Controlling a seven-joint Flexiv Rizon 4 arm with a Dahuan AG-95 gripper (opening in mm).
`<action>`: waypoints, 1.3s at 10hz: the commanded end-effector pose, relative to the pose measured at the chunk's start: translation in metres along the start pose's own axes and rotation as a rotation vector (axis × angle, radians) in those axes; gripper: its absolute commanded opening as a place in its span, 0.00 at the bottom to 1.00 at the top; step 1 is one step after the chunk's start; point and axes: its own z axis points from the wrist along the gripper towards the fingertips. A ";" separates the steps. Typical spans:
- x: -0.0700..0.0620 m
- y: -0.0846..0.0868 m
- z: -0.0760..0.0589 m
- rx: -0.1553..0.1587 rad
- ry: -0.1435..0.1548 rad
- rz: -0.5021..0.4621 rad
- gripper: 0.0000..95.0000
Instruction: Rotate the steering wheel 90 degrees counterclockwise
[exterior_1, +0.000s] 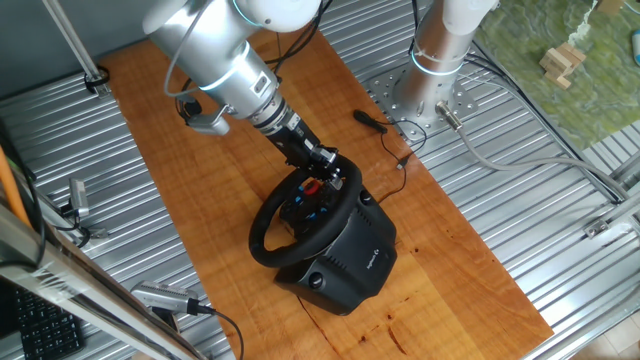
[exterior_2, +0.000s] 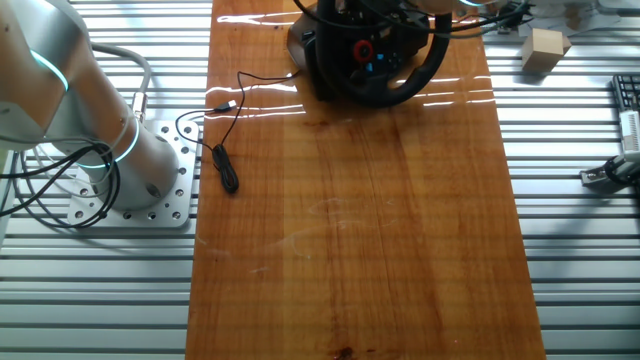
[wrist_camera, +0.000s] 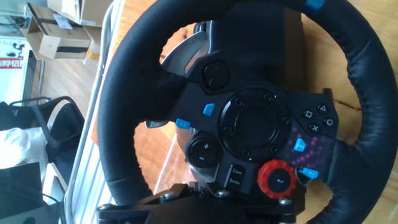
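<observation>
Nearest your camera on the hand, the steering wheel (wrist_camera: 249, 124) fills the view: the hub with its red dial (wrist_camera: 277, 179) and blue buttons sits turned well off level, which suggests the rotation is under way, though you cannot judge from this alone how much of the quarter turn is left. Your tool (exterior_1: 322, 163) is down at the top of the rim, near the hub. Its fingers are hidden from every camera, so you cannot tell whether it is clamped on the rim or standing apart.

The wheel is mounted on its black base housing (exterior_1: 350, 262), which stands on the wooden surface (exterior_1: 450, 280) toward one end of the board. Bare wood lies around the base, giving the arm open room to sweep.

Further off, a thin black cable (exterior_2: 222, 160) trails on the board toward the arm's mounting plate (exterior_2: 150, 195), running out from the wheel's base. Beyond the board edges you have ribbed metal.
</observation>
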 end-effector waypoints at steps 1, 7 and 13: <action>0.000 -0.002 0.000 0.002 0.000 -0.006 0.00; 0.002 -0.009 0.002 0.000 0.003 -0.047 0.00; 0.005 -0.016 0.002 -0.001 0.007 -0.076 0.00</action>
